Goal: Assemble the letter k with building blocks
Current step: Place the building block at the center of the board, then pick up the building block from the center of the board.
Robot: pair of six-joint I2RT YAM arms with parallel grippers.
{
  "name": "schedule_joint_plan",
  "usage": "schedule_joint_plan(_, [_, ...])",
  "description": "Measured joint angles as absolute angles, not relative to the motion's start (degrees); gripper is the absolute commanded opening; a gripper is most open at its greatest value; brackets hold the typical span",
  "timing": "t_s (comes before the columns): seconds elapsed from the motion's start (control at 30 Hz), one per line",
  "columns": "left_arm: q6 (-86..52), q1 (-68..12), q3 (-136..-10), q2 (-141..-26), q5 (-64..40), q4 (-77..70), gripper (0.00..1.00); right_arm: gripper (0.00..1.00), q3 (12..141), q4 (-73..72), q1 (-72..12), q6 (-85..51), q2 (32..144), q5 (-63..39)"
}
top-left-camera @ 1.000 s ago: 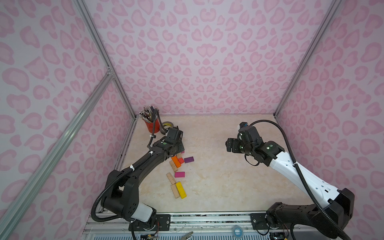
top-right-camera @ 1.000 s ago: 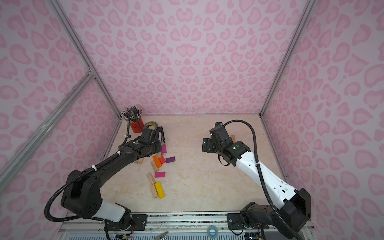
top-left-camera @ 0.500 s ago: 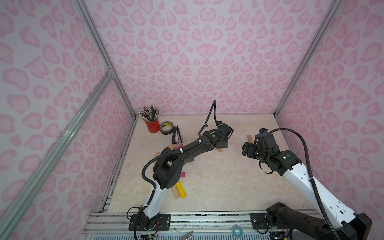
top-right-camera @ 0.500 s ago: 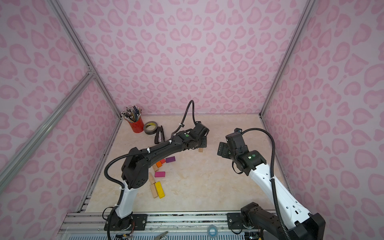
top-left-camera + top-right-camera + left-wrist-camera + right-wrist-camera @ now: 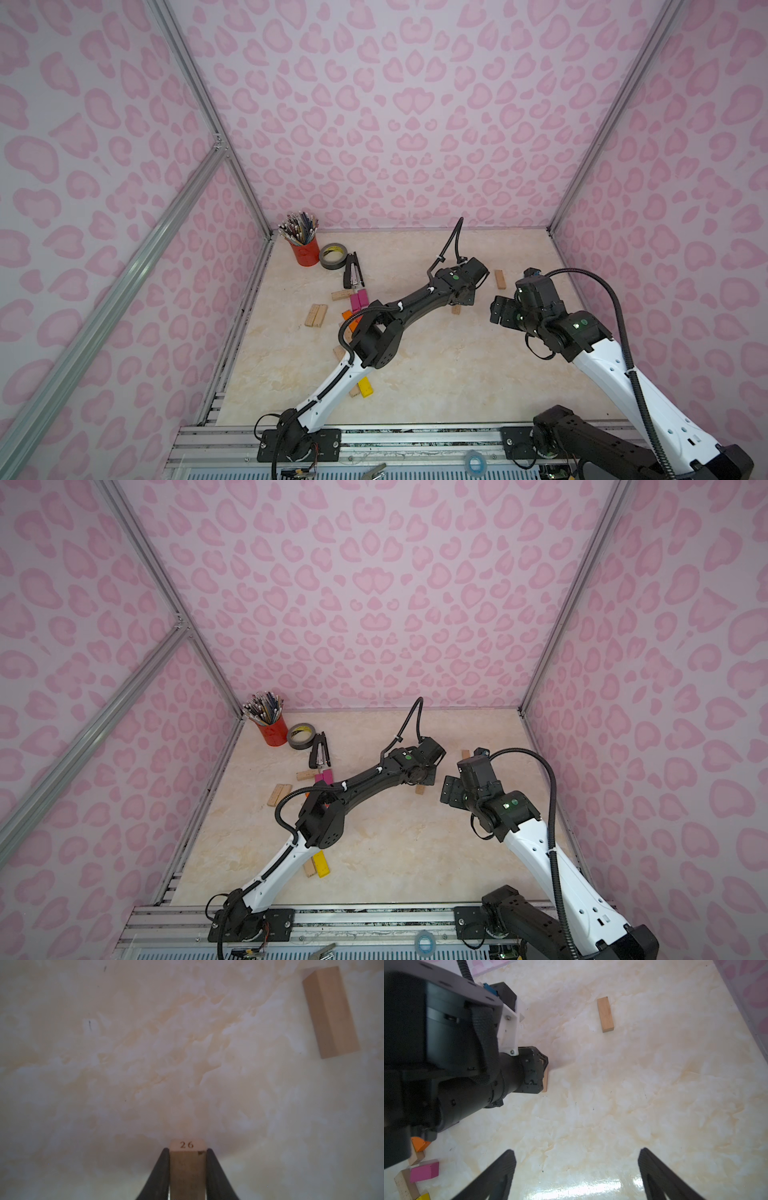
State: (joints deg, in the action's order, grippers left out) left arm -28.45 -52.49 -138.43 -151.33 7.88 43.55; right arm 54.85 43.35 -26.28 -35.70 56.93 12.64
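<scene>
My left gripper (image 5: 188, 1150) is shut on a plain wood building block (image 5: 188, 1167) marked 26, held low over the tabletop mid-right (image 5: 456, 309). Whether the block touches the table I cannot tell. A second plain wood block (image 5: 500, 279) lies flat a little farther back and to the right, also in the left wrist view (image 5: 330, 1012). My right gripper (image 5: 576, 1165) is open and empty, hovering just right of the left gripper (image 5: 500, 309). More blocks lie at the left: magenta (image 5: 359, 300), orange (image 5: 348, 318), a wood pair (image 5: 316, 315) and yellow (image 5: 365, 387).
A red pencil cup (image 5: 305, 251), a tape roll (image 5: 333, 255) and a black stapler (image 5: 352, 270) stand at the back left corner. Pink walls close three sides. The left arm stretches across the block pile and hides part of it.
The left arm has swung from the block pile at the left to the middle right with the wood block. The right arm has drawn back to the right, still open.
</scene>
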Motion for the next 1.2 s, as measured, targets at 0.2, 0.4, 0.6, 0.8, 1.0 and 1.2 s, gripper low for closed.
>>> schedule_joint_plan(0.2, [-28.4, -52.5, -138.8, -151.8, 7.5, 43.9, 0.35, 0.94, 54.7, 43.8, -26.2, -35.7, 56.8, 12.0])
schedule_joint_plan(0.4, [-27.5, -52.4, -138.8, -151.4, 7.4, 44.3, 0.44, 0.94, 55.2, 44.0, -26.2, -35.7, 57.3, 11.5])
schedule_joint_plan(0.6, [-26.9, -52.2, -137.6, -146.5, 7.5, 44.6, 0.49, 0.94, 56.2, 44.2, -26.2, -35.3, 58.6, 10.8])
schedule_joint_plan(0.8, [-26.5, -51.4, -119.7, -127.9, 7.9, 38.9, 0.51, 0.92, 57.3, 42.9, -26.2, -35.3, 60.9, 9.8])
schedule_joint_plan(1.0, [-26.4, -48.7, -95.4, -105.5, 11.1, 28.9, 0.55, 0.92, 57.4, 39.4, -26.3, -35.5, 66.2, 7.8])
schedule_joint_plan(1.2, [-23.0, -48.4, -74.4, -86.1, 11.1, 21.2, 0.63, 0.91, 60.0, 35.7, -27.2, -35.0, 77.6, 4.7])
